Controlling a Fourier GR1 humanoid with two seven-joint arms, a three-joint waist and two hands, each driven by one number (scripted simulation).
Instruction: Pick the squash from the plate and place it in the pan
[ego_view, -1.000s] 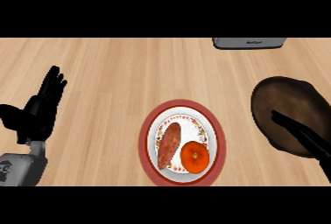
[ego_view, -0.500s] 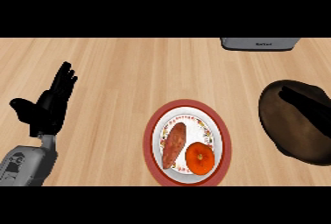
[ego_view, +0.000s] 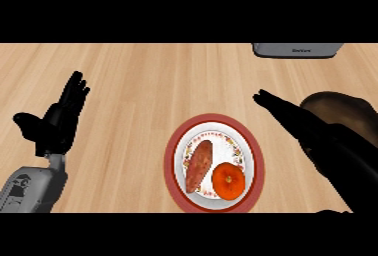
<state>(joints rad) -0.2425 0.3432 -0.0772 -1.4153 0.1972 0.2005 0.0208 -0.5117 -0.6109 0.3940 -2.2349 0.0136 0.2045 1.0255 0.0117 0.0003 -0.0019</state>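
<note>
Showing the squash (ego_view: 229, 181), round with no long axis, at the lower right of the plate (ego_view: 169, 161), down-left of the nearer right hand (ego_view: 306, 129), whose fingers are straight and empty. The pan (ego_view: 345, 106) lies at right. The left hand (ego_view: 55, 122) rests open at left.

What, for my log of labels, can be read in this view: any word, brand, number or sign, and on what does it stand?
Grey box at the top edge: one short dark label, too blurred to read.
Plate: only a patterned band inside its red rim, no letters.
Pan: no marking visible.
No other text, number or sign shows.
</note>
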